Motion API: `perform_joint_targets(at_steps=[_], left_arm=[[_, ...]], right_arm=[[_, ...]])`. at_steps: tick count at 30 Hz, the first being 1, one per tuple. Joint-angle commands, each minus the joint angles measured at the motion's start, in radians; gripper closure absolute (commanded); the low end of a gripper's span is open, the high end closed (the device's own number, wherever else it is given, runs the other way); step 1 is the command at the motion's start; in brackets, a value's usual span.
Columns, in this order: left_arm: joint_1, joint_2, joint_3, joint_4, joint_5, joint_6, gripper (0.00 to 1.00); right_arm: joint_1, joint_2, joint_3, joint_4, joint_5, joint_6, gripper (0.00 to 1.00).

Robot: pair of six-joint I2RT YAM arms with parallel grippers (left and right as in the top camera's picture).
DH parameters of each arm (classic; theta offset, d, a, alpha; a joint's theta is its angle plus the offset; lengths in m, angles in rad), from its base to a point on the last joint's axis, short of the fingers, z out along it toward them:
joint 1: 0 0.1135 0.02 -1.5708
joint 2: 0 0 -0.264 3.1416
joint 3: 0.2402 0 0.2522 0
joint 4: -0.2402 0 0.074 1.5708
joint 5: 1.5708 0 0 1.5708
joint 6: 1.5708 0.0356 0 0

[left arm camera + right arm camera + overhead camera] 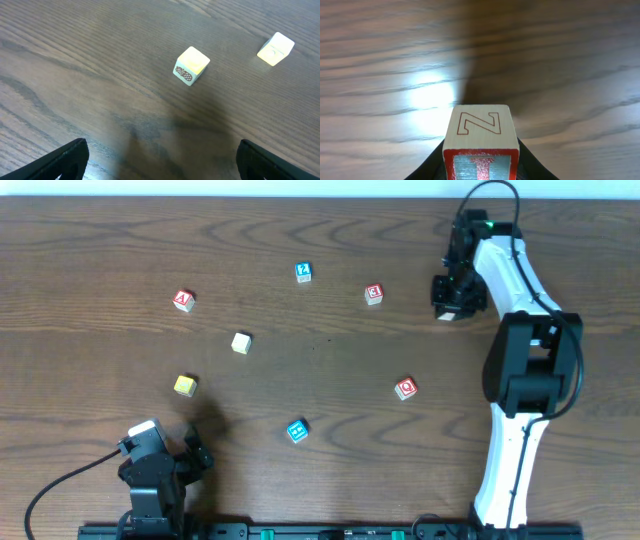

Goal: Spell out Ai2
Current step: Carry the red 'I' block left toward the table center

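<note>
**Wooden cube with a red-outlined N on top gripped by the right gripper**

The cube's near face has a red border and a silvery panel with a red letter that is cut off by the frame edge. The dark fingers press on both its sides, so this pincer is closed narrowly on the cube, at the far right of the dark wooden table.

A red-edged wooden cube marked A lies far left. A blue-edged wooden cube marked 2 lies far centre, and near it on the right is a second red-edged cube, its letter too small to read. A plain cream cube and a yellow-topped cube with a pineapple picture on one side lie left of centre. A third red-edged cube and another blue cube lie nearer the robot. All these cubes are well apart.

The left gripper hangs at the near left edge, jaws wide and holding nothing, with the yellow-topped cube ahead of it.
</note>
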Motion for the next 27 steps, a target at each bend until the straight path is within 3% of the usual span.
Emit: perform_joint_targets(at_steps=[1,9,18,27], left_arm=[[0.005,-0.006,-0.026,-0.021,0.001,-0.003,0.05],[0.005,-0.006,-0.026,-0.021,0.0,-0.003,0.05],[0.005,-0.006,-0.026,-0.021,0.0,-0.003,0.05],[0.005,-0.006,-0.026,-0.021,0.0,-0.003,0.05]], right_arm=[[0.055,0.01,0.075,-0.029,0.007,0.011,0.85],[0.231,0.01,0.224,-0.121,-0.002,0.061,0.98],[0.479,0.01,0.246,-0.058,-0.01,0.159,0.98],[0.573,0.013,0.219,-0.037,0.119,0.423,0.98]])
